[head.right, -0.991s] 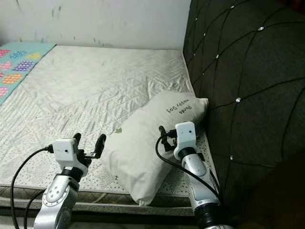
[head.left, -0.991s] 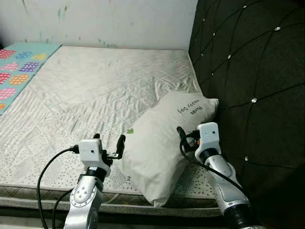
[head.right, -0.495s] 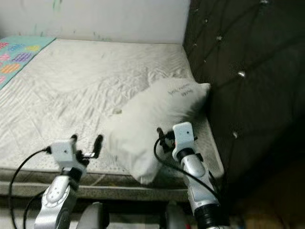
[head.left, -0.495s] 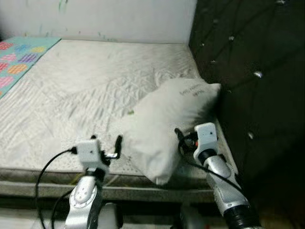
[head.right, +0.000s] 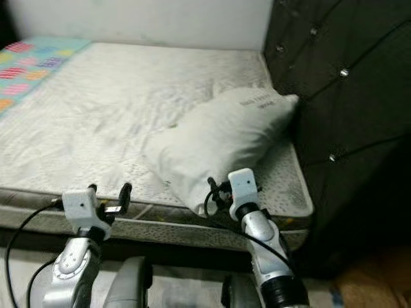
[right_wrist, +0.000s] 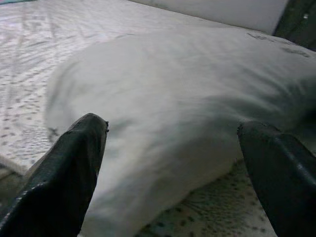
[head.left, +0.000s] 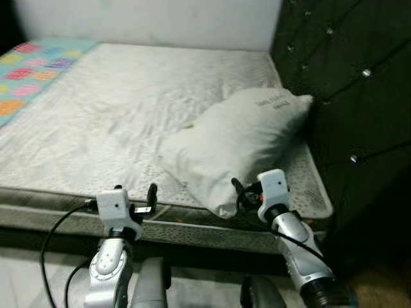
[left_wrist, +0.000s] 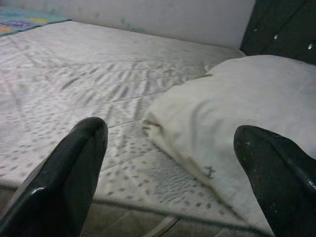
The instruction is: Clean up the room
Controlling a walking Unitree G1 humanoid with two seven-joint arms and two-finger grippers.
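Black fingers frame our nearest view: our left gripper (head.left: 142, 196) hovers spread wide at the mattress edge, holding nothing, and our right gripper (head.right: 217, 191) is likewise splayed and empty, its tips just short of the pillow's lower corner. Neither touches anything.

Just beyond both grippers lies the white pillow (head.left: 237, 138), skewed across the bare quilted mattress (head.left: 115, 115); its near corner reaches almost to the mattress edge ahead of the right gripper, while its far end, the one with dark lettering, leans against the tufted dark headboard (head.left: 347, 83) on the right gripper's outer side. From the left wrist camera the pillow (left_wrist: 237, 113) sits ahead and toward the right finger.

Farther off, well past the left gripper, a patterned turquoise cover (head.left: 29, 67) lies along the far side of the bed, with the pale wall (head.left: 148, 22) behind.

We judge the tidying barely started (the pillow looks askew and nothing is in hand). Straightening it against the headboard seems the likely step left. No bins, boxes or other containers are visible here.
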